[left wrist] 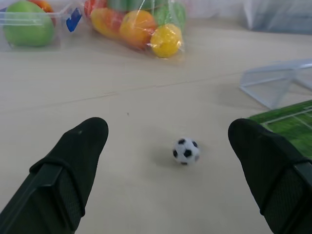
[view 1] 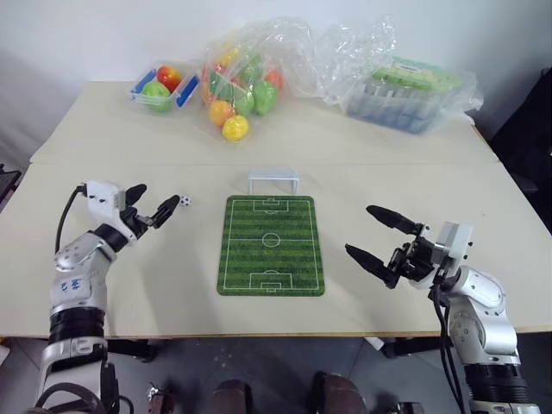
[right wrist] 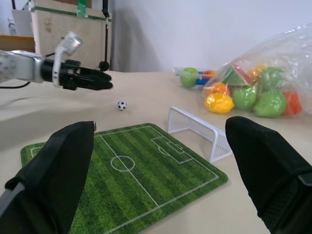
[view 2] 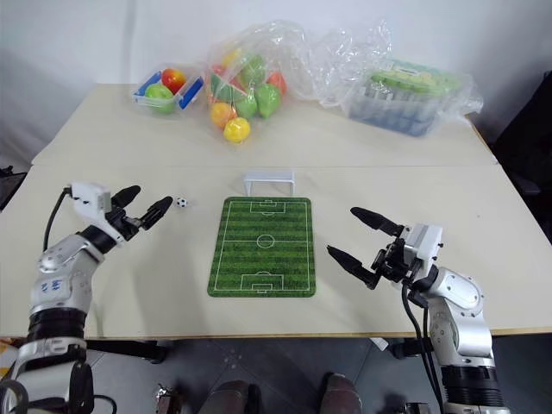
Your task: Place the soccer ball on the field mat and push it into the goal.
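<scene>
Soccer ball (view 1: 185,201) on table (view 1: 362,155), left of field mat (view 1: 271,245), off goal (view 1: 273,181). Left gripper (view 1: 151,204) fingers spread, near ball. Right gripper (view 1: 378,242) fingers spread, empty, right of mat. No legible writing.

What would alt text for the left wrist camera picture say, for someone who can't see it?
A tiny soccer ball sits on a pale table, in the open gap between the left gripper's two black fingers, touching neither. Beyond it lie a bag of toy fruit, a small white goal and a corner of the green field mat.
</scene>
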{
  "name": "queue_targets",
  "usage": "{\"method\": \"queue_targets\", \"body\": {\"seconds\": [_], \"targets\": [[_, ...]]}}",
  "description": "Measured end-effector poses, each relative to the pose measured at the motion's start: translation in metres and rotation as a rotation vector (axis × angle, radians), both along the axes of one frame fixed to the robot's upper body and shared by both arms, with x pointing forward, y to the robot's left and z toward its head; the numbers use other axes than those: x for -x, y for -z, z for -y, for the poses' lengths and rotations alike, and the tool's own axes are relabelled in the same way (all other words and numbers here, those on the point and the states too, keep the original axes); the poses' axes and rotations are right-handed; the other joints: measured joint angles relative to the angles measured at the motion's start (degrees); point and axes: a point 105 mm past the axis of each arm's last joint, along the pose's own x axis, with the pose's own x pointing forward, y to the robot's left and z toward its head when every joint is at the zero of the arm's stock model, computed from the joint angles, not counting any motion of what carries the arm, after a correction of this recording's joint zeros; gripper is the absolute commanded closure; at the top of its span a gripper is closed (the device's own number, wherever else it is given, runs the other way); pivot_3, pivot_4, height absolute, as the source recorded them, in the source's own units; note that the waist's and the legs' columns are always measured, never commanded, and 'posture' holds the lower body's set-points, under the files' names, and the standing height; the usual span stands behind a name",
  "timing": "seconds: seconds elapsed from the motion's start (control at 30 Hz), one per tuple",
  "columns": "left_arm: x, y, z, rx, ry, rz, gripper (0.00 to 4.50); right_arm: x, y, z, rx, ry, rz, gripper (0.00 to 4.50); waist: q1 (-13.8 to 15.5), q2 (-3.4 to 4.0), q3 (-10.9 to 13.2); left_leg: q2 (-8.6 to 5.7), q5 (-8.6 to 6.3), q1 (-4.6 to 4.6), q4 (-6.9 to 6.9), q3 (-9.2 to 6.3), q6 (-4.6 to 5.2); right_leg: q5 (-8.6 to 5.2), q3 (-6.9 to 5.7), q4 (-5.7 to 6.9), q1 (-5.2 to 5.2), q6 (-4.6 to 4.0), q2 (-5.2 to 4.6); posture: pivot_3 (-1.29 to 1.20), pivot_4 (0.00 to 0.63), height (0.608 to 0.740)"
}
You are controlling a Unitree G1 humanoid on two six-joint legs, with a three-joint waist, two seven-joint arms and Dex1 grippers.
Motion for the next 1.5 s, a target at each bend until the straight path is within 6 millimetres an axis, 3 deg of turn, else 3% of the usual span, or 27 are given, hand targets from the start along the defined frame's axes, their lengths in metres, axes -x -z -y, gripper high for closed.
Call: {"method": "queue_targets", "body": {"seconds": [0.23,0.4,0.6,0.67,0.83,0.93,1.0,1.13,1.23,1.4,1.5], "targets": [[-0.028,0.007,0.016,-0.086,0.007,-0.055,0.01,0.004,0.011,0.000,-0.014,0.015,-0.019,0.00,-0.22,-0.01,-0.01,-0.01,0.00,-0.01,-0.04,0.02,0.00,0.01,0.00,-0.04,-0.01,0.01,-0.01,0.00,0.150,0.740],[-0.032,0.027,0.024,-0.080,0.007,-0.123,1.28,0.007,0.018,0.003,-0.023,0.053,-0.034,0.00,0.04,-0.03,0.00,-0.02,0.00,-0.04,-0.04,0.01,0.01,0.01,0.00,-0.04,-0.02,0.02,-0.01,0.00,0.150,0.740],[-0.032,0.028,0.027,-0.087,0.027,-0.113,3.20,0.007,0.017,0.005,-0.032,0.074,-0.021,0.00,-0.03,-0.03,0.00,-0.02,0.00,-0.03,0.01,0.01,0.01,0.01,0.00,-0.01,-0.02,0.03,-0.02,0.00,0.150,0.740],[-0.031,0.028,0.031,-0.076,0.054,-0.104,3.64,0.007,0.016,0.005,-0.033,0.078,-0.016,0.00,-0.03,-0.03,0.00,-0.02,0.00,-0.04,0.01,0.01,0.01,0.01,0.00,-0.02,-0.02,0.03,-0.02,0.00,0.150,0.740],[-0.016,0.003,0.044,-0.011,0.252,0.036,3.64,0.010,0.017,0.009,-0.011,0.089,-0.026,0.00,-0.05,-0.03,0.00,-0.02,0.00,-0.07,0.03,0.01,0.01,0.01,0.00,-0.02,-0.03,0.03,-0.02,0.00,0.150,0.740],[0.013,-0.020,0.067,-0.070,0.544,0.119,3.64,0.017,0.012,0.018,0.086,0.034,-0.033,0.00,-0.02,-0.02,0.01,-0.01,-0.02,-0.14,0.16,0.00,0.03,0.01,0.00,-0.01,-0.04,0.03,-0.02,0.00,0.150,0.740],[0.037,-0.023,0.082,-0.180,0.736,0.107,3.64,0.026,0.007,0.025,0.166,-0.033,-0.050,0.00,0.01,-0.01,0.01,0.00,-0.02,-0.14,0.19,0.00,0.05,0.01,0.01,-0.01,-0.03,0.03,-0.02,0.00,0.150,0.740],[0.075,-0.011,0.118,-0.295,1.014,0.036,3.64,0.035,0.004,0.033,0.241,-0.093,-0.064,0.00,0.17,0.00,0.02,0.02,-0.04,-0.16,0.41,0.00,0.08,0.02,0.03,0.07,0.01,0.03,-0.02,0.00,0.150,0.740],[0.097,0.014,0.144,-0.382,1.142,-0.028,3.64,0.043,0.013,0.046,0.346,-0.135,-0.120,0.00,0.62,0.02,0.03,0.01,-0.10,-0.17,0.54,0.05,0.18,0.07,0.12,0.04,0.05,0.12,-0.03,0.00,0.150,0.740],[0.104,0.050,0.181,-0.418,1.153,-0.067,3.64,0.049,0.018,0.062,0.374,-0.122,-0.165,0.00,1.49,0.02,0.03,0.00,-0.10,-0.16,0.63,0.09,0.18,0.09,0.17,0.03,0.07,0.15,-0.02,0.00,0.150,0.740],[0.104,0.056,0.191,-0.419,1.144,-0.056,3.64,0.053,0.020,0.060,0.376,-0.119,-0.175,0.00,1.52,0.02,0.03,0.01,-0.10,-0.16,0.63,0.08,0.18,0.09,0.17,0.04,0.07,0.14,-0.02,0.00,0.150,0.740]]}}
